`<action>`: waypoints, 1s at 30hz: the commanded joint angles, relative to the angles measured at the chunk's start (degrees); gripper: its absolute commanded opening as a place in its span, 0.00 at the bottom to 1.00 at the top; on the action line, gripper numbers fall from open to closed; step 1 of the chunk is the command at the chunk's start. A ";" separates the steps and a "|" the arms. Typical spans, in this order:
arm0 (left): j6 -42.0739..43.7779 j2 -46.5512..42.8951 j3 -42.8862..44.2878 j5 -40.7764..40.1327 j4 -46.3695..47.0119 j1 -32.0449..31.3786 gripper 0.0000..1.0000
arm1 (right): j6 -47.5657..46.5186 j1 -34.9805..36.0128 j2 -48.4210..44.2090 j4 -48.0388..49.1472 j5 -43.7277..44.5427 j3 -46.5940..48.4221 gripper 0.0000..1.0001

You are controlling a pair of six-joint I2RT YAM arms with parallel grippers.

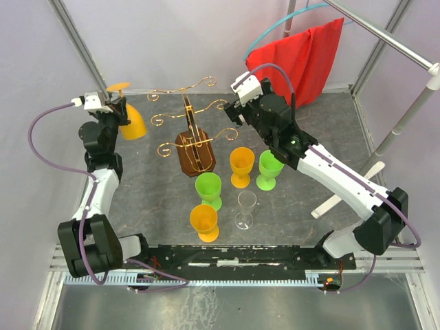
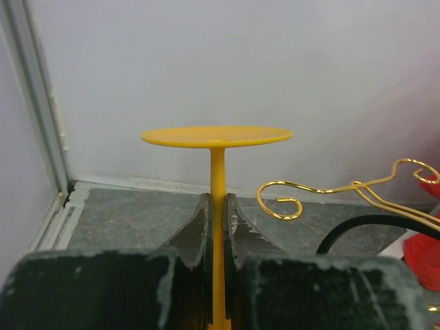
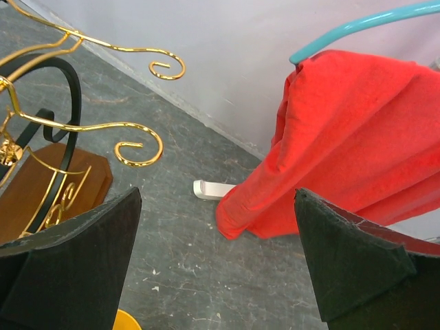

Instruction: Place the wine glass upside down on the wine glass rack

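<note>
My left gripper (image 1: 118,108) is shut on the stem of an orange wine glass (image 1: 133,124) and holds it upside down at the far left, foot up, left of the rack's arms. In the left wrist view the fingers (image 2: 196,227) clamp the yellow stem (image 2: 217,172) under the round foot. The wine glass rack (image 1: 194,155) has a brown wooden base and gold wire arms (image 2: 282,199); it stands mid-table. My right gripper (image 1: 234,117) is open and empty just right of the rack's arms (image 3: 136,143), over bare table (image 3: 216,254).
Several glasses stand in front of the rack: orange (image 1: 241,165), green (image 1: 270,169), green (image 1: 208,189), orange (image 1: 204,222) and clear (image 1: 245,209). A red cloth (image 1: 309,55) hangs at the back right on a curved light blue rod. Walls close the back and sides.
</note>
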 commanded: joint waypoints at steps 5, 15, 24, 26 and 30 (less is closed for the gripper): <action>-3.47 4.57 -2.24 16.13 14.90 0.10 0.03 | 0.37 -0.97 -2.09 1.59 -0.87 -0.53 1.00; -6.00 8.95 -7.85 22.24 26.94 -0.05 0.03 | 0.83 -1.12 -2.08 2.87 -1.68 -2.10 1.00; -11.40 15.74 -12.87 22.29 44.20 -0.21 0.03 | 0.92 -1.17 -0.98 4.54 -3.73 -2.96 1.00; -12.75 17.36 -12.65 21.84 47.49 -0.70 0.03 | 0.81 -1.12 -0.76 4.84 -3.81 -3.00 1.00; -11.68 19.03 -11.91 20.35 48.74 -2.07 0.03 | 0.35 -1.17 -0.31 4.54 -3.75 -2.93 1.00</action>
